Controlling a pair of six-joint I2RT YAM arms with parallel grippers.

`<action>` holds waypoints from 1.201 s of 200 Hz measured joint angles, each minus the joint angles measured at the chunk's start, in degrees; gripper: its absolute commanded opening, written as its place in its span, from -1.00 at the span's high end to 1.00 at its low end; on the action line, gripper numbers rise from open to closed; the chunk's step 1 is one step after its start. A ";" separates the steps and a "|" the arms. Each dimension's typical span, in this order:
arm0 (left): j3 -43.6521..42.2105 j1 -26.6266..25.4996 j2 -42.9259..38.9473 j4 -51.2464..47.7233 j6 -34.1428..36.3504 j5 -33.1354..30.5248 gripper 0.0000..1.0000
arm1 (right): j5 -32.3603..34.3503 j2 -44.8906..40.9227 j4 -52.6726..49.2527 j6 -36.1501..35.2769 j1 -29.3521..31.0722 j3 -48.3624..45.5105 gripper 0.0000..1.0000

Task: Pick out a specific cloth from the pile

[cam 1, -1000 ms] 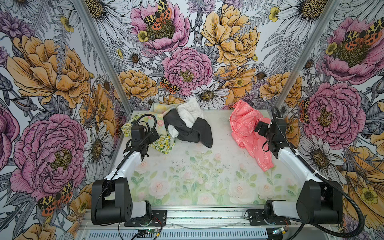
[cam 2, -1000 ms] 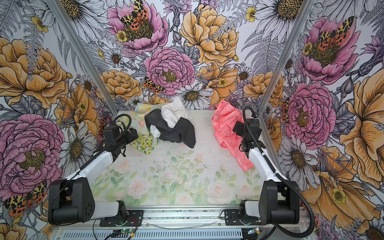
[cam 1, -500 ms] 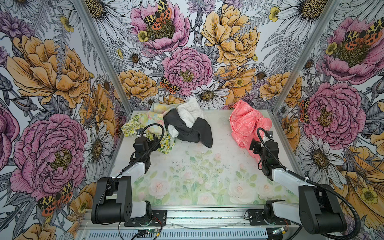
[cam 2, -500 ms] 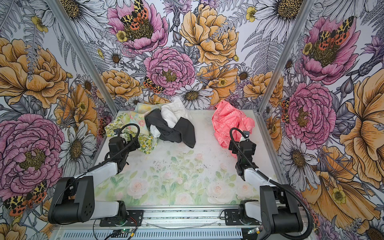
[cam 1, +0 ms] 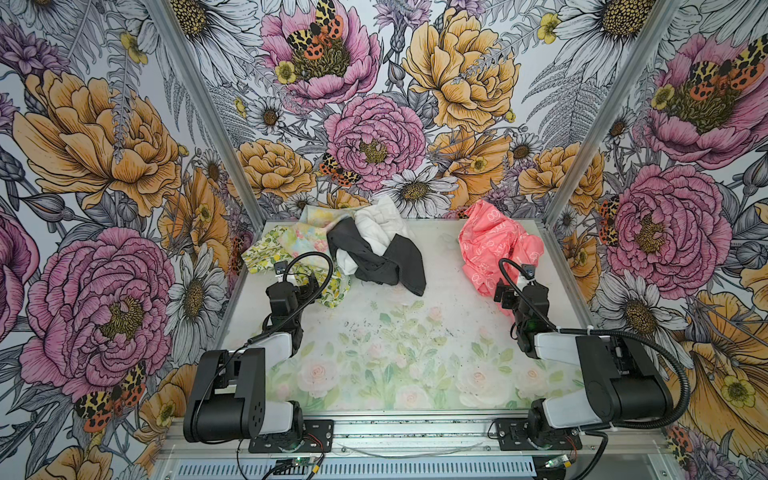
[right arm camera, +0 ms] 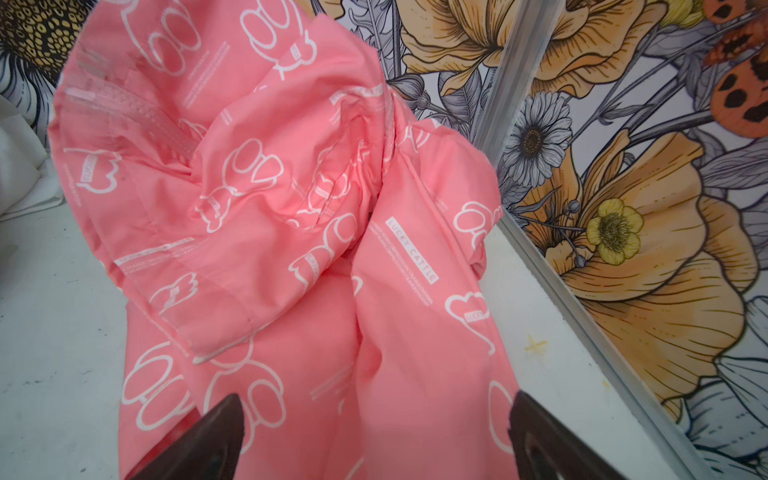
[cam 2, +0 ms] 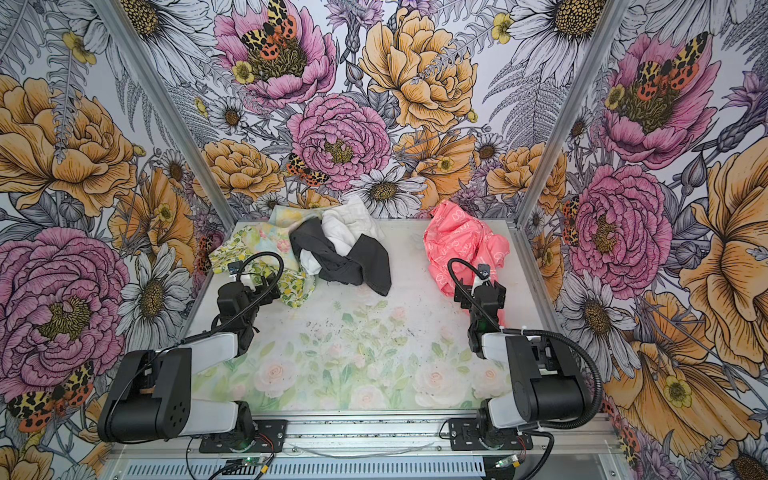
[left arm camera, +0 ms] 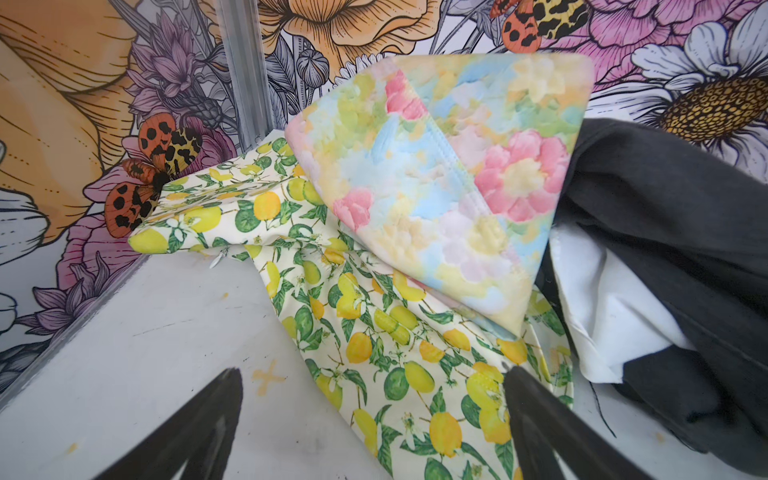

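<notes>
The coral-pink cloth (cam 1: 494, 245) with white outline shapes lies crumpled alone at the back right of the table, seen in both top views (cam 2: 461, 245) and filling the right wrist view (right arm camera: 291, 208). The pile (cam 1: 365, 245) sits at the back left: a dark grey cloth (cam 1: 395, 266), a white cloth (cam 1: 380, 224), a pastel floral cloth (left arm camera: 449, 174) and a lemon-print cloth (left arm camera: 374, 332). My right gripper (right arm camera: 376, 395) is open over the pink cloth's near tail, gripping nothing. My left gripper (left arm camera: 371, 370) is open over the lemon-print cloth's near edge.
The table (cam 1: 395, 345) has a pale floral mat and is boxed in by flower-printed walls on three sides, with metal corner posts (cam 1: 582, 137). Both arm bases stand on the front rail (cam 1: 415, 428), and both arms are folded low near the front.
Both arms have drawn back from the cloths toward the front and folded lower. Both grippers stayed open. The pink cloth lies where it was, apart from the pile.
</notes>
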 measured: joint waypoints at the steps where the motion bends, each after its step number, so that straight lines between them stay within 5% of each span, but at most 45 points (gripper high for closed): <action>1: 0.00 0.00 0.04 0.02 0.07 0.00 -0.98 | -0.02 0.13 0.02 -0.04 0.00 0.00 -0.99; 105: -0.90 -1.01 9.66 11.67 3.87 0.07 -0.98 | 0.00 2.73 5.77 0.33 -1.14 -0.04 -0.99; 240: -1.40 -1.75 9.81 16.59 5.18 -0.02 -0.98 | -0.94 2.73 5.70 0.44 -1.73 -0.04 -0.99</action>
